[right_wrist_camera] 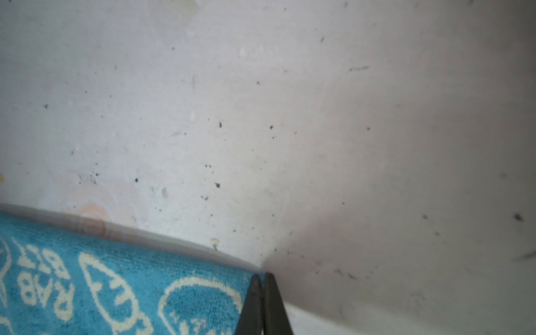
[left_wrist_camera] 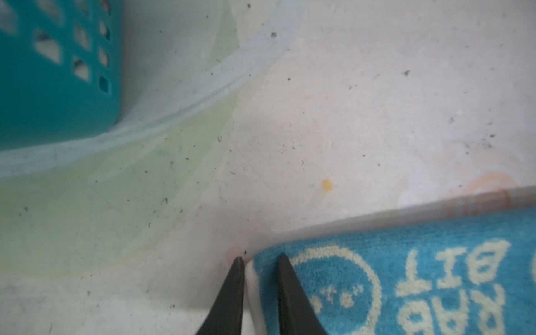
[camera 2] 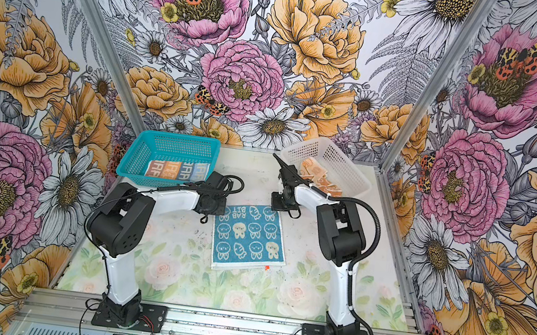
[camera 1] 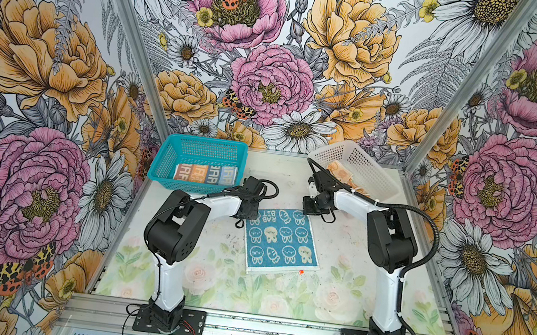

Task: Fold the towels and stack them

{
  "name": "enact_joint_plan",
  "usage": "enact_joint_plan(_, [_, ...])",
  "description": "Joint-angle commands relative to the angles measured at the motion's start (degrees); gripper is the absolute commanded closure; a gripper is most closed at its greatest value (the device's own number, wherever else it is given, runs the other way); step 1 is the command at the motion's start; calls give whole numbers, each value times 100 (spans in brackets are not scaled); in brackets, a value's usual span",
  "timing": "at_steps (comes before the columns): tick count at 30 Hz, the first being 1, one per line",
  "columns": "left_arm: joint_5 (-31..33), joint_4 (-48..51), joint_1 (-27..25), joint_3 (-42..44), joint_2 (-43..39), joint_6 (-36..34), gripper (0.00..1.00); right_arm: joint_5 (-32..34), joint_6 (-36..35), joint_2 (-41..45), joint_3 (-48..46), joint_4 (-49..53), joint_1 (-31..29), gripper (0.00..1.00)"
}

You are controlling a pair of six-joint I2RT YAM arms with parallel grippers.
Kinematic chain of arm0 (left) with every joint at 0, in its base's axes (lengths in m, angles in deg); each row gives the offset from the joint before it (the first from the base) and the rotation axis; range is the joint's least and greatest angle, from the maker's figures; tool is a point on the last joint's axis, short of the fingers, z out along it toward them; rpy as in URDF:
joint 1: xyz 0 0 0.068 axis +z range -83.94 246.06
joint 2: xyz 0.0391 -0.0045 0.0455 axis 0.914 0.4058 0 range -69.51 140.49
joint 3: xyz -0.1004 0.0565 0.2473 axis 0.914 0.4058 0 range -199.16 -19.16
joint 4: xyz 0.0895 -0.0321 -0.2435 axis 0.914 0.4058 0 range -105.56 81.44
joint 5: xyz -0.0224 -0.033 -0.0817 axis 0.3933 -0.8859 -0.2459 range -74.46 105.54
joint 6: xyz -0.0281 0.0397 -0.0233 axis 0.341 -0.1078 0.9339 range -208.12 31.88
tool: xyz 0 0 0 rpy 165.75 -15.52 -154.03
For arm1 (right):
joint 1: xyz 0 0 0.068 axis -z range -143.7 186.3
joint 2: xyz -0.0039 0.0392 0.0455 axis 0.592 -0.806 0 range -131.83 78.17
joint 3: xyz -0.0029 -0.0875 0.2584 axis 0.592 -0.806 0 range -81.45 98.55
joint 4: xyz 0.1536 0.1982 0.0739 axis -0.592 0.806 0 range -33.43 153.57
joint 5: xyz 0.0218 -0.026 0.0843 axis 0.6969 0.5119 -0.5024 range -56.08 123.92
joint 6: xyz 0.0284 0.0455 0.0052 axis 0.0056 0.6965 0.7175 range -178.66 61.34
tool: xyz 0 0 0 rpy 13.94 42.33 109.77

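Note:
The teal bunny towel (camera 1: 280, 240) (camera 2: 249, 234) lies spread flat on the middle of the table. My left gripper (left_wrist_camera: 260, 258) (camera 1: 248, 215) stands at its far left corner. Its jaws are a narrow gap apart, astride the white hem, with one fingertip (left_wrist_camera: 282, 264) on the cloth. My right gripper (right_wrist_camera: 262, 275) (camera 1: 306, 211) is shut on the far right corner of this towel (right_wrist_camera: 116, 284). The lettered towel (camera 1: 204, 174) lies folded in the teal basket (camera 1: 205, 141). The peach towel (camera 1: 340, 172) lies crumpled in the white basket (camera 1: 365, 167).
The teal basket (left_wrist_camera: 52, 95) stands close behind my left gripper at the back left, and the white basket sits tilted at the back right. Both arm bases are bolted to the rail (camera 1: 273, 331) at the front edge. Flowered walls close in three sides.

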Motion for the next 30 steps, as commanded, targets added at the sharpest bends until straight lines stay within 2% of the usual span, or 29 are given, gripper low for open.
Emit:
enact_joint_plan(1, [157,193,94,38,-48,-51,83,-81,-72,-116,-47,-2,29,100])
enact_joint_plan(9, [29,177,45,19,-48,-16,100,-131,-66,65,-53,-2,34,100])
enact_joint_plan(18, [161,173,-141,1,-679,-347,100,-346,76,606,-235,3,89,100])
enact_joint_plan(30, [210,83,-431,322,-1588,-353,100,-511,137,1693,-1040,3,158,100])
